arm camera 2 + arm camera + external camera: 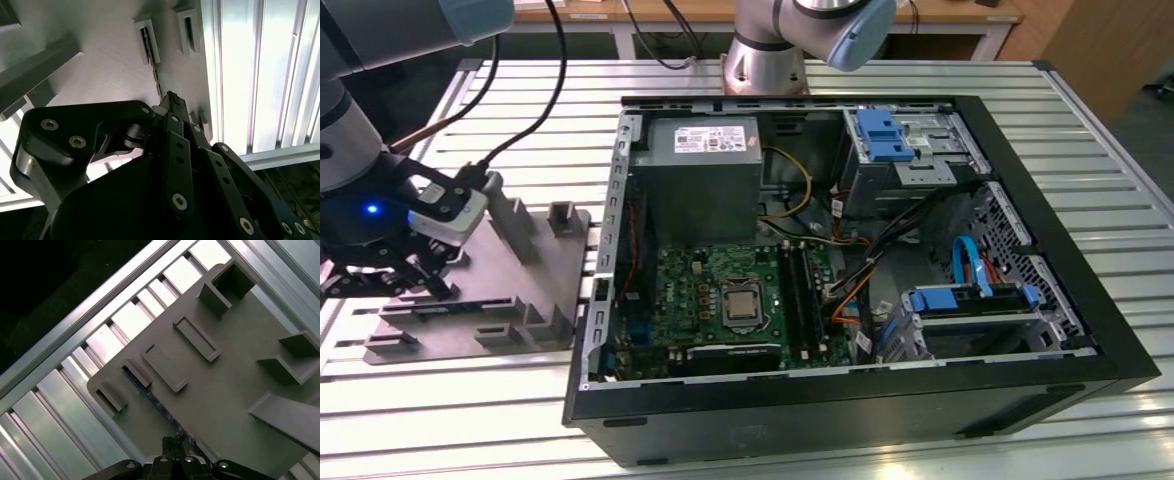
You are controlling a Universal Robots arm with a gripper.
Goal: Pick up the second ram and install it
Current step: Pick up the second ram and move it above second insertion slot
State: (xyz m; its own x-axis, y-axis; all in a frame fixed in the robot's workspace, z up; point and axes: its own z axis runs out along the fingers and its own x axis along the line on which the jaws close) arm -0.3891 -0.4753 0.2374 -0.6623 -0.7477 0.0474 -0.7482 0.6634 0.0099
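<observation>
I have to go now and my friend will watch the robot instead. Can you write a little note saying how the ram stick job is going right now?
Hand: down at the grey fixture plate, near the middle of the second ram. I cannot tell whether it grips it.
Second ram: sits in the plate's small holders, beside the open computer case, on the exterior view's left.
Done: the hand is at the ram.
Left: the ram is not lifted off the plate and not in the motherboard's memory slots.
</observation>
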